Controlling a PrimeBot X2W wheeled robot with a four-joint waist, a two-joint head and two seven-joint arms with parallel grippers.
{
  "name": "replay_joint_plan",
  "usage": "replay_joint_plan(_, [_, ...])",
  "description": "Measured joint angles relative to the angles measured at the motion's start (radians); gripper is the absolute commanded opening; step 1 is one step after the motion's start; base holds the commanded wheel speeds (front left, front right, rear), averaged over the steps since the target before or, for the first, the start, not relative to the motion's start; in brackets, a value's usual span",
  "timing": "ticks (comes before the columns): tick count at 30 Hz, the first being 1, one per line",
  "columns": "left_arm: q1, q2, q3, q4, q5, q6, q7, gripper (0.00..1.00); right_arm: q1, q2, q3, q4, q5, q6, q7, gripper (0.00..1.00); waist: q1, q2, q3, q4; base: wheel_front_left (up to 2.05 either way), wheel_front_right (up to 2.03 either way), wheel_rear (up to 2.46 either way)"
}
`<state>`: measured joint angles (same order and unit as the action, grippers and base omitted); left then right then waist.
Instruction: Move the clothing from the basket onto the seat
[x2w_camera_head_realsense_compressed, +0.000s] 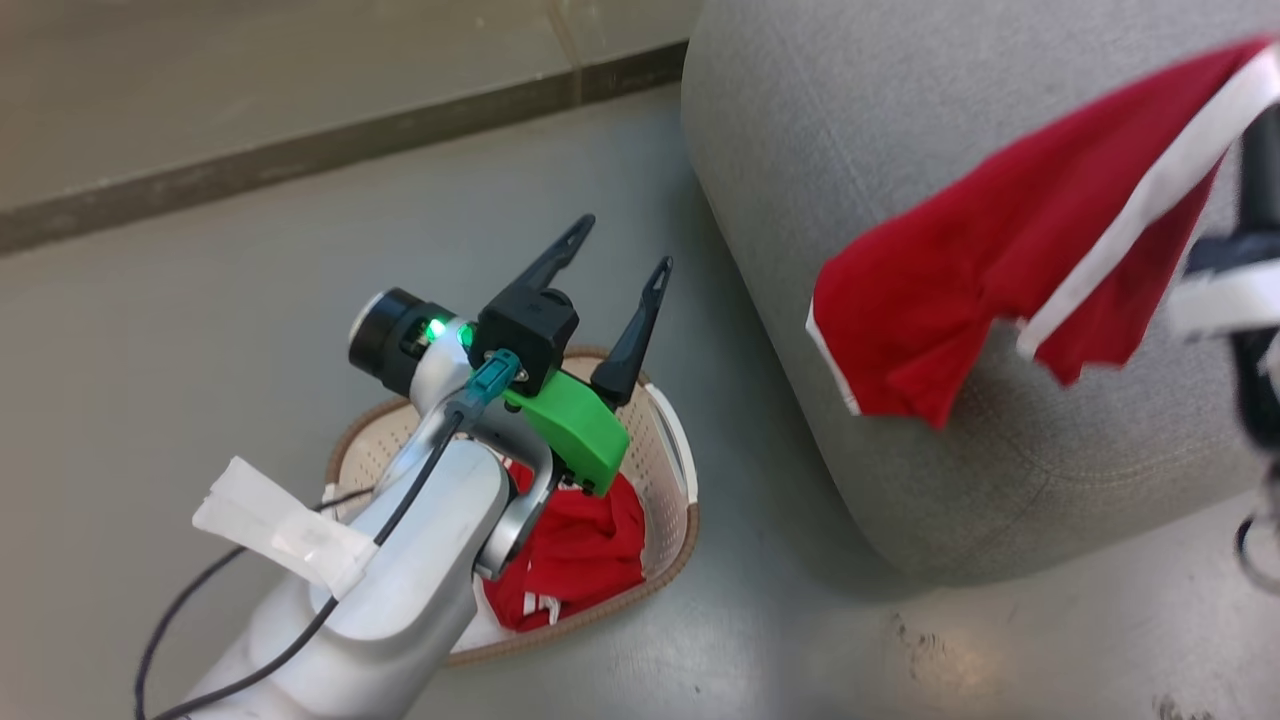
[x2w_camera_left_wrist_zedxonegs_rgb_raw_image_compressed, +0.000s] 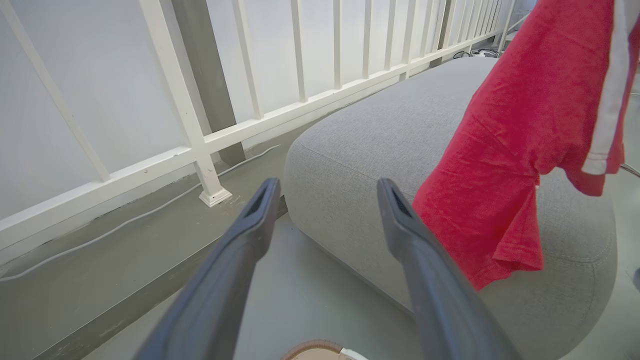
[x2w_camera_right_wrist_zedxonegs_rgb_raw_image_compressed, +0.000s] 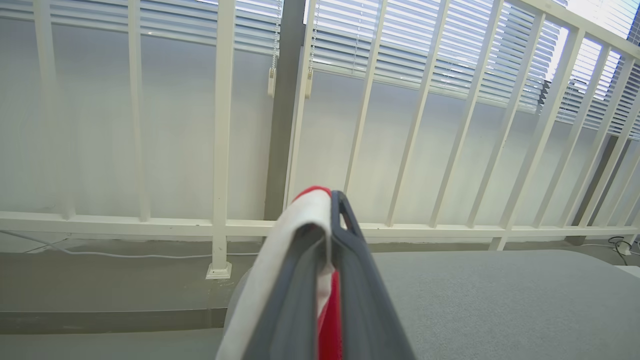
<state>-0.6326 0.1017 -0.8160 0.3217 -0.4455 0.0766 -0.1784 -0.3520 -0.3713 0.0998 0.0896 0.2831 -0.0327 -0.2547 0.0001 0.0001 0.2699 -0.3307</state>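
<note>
The cream basket (x2w_camera_head_realsense_compressed: 668, 470) stands on the floor left of the grey seat (x2w_camera_head_realsense_compressed: 880, 140), and its brown rim (x2w_camera_left_wrist_zedxonegs_rgb_raw_image_compressed: 314, 347) peeks in at the bottom of the left wrist view. Red clothing (x2w_camera_head_realsense_compressed: 580, 550) with white trim lies inside it, partly hidden by my left arm. My left gripper (x2w_camera_head_realsense_compressed: 623, 245) hovers above the basket, open and empty, its fingers (x2w_camera_left_wrist_zedxonegs_rgb_raw_image_compressed: 327, 186) aimed at the seat's corner (x2w_camera_left_wrist_zedxonegs_rgb_raw_image_compressed: 370, 135). Another red garment (x2w_camera_head_realsense_compressed: 1000, 270) with a white stripe hangs over the seat's front edge from my right gripper (x2w_camera_right_wrist_zedxonegs_rgb_raw_image_compressed: 327, 210), which is shut on its white-trimmed hem (x2w_camera_right_wrist_zedxonegs_rgb_raw_image_compressed: 295, 240). The garment (x2w_camera_left_wrist_zedxonegs_rgb_raw_image_compressed: 515, 140) dangles clear of the cushion (x2w_camera_right_wrist_zedxonegs_rgb_raw_image_compressed: 500, 295).
A white railing (x2w_camera_left_wrist_zedxonegs_rgb_raw_image_compressed: 200, 145) runs behind the seat, its post foot (x2w_camera_right_wrist_zedxonegs_rgb_raw_image_compressed: 219, 271) close to the seat's corner. A thin cable (x2w_camera_left_wrist_zedxonegs_rgb_raw_image_compressed: 125, 220) lies along the floor by the rail. A dark kerb strip (x2w_camera_head_realsense_compressed: 300, 160) crosses the grey floor beyond the basket.
</note>
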Motion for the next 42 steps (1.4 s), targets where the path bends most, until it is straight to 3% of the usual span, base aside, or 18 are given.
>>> replay_joint_plan(9, [-0.046, 0.017, -0.004, -0.04, 0.038, 0.0, 0.029, 1.0, -0.234, -0.094, -0.06, 0.089, 0.02, 0.033, 0.019, 0.0, 0.0, 0.0, 0.095, 0.011, 0.0, 0.0, 0.0])
replay_joint_plan(19, [-0.105, 0.021, -0.029, -0.115, 0.07, -0.001, 0.046, 1.0, -0.483, -0.197, -0.176, 0.178, 0.07, 0.031, 0.062, 0.0, 0.0, 0.0, 0.206, 0.056, 0.0, 0.0, 0.0])
replay_joint_plan(32, [-0.153, 0.043, -0.037, -0.179, 0.111, -0.002, 0.081, 1.0, -0.5, -0.203, -0.192, 0.369, 0.076, 0.012, 0.074, 0.0, 0.0, 0.0, 0.309, 0.108, 0.0, 0.0, 0.0])
replay_joint_plan(35, [-0.156, 0.046, -0.046, -0.19, 0.116, -0.002, 0.087, 1.0, -0.498, -0.201, -0.197, 0.422, 0.075, -0.008, 0.069, 0.0, 0.0, 0.0, 0.329, 0.11, 0.0, 0.0, 0.0])
replay_joint_plan(42, [-0.162, 0.067, -0.054, -0.207, 0.117, -0.002, 0.114, 1.0, -0.449, -0.132, -0.188, 0.549, 0.085, -0.021, 0.07, 0.0, 0.0, 0.0, 0.362, 0.1, 0.0, 0.0, 0.0])
